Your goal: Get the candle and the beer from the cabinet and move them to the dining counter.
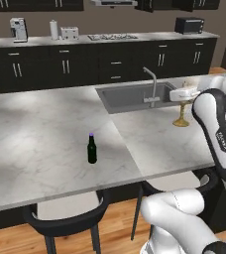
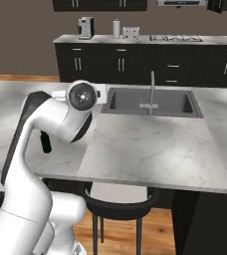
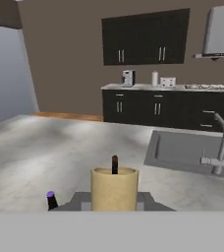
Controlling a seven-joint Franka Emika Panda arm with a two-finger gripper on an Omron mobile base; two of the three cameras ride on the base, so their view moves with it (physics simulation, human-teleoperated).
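The beer (image 1: 91, 149), a dark bottle with a purple cap, stands upright on the marble dining counter (image 1: 40, 134); its cap also shows in the hand view as the beer (image 3: 50, 197). To the right, beside the sink, my gripper (image 1: 184, 99) is shut on the tan-gold candle (image 1: 181, 118). The candle's flared base is well above the marble. In the hand view the candle (image 3: 114, 189) stands upright with its dark wick, held in my gripper (image 3: 114, 203). A dark wall cabinet (image 3: 143, 37) with shut double doors hangs at the back.
An inset steel sink (image 1: 130, 96) with a faucet (image 1: 152, 84) lies just left of the candle. Dark stools (image 1: 65, 221) stand under the counter's near edge. Behind it, the back counter (image 1: 100, 39) carries a coffee machine, paper roll, toaster and hob.
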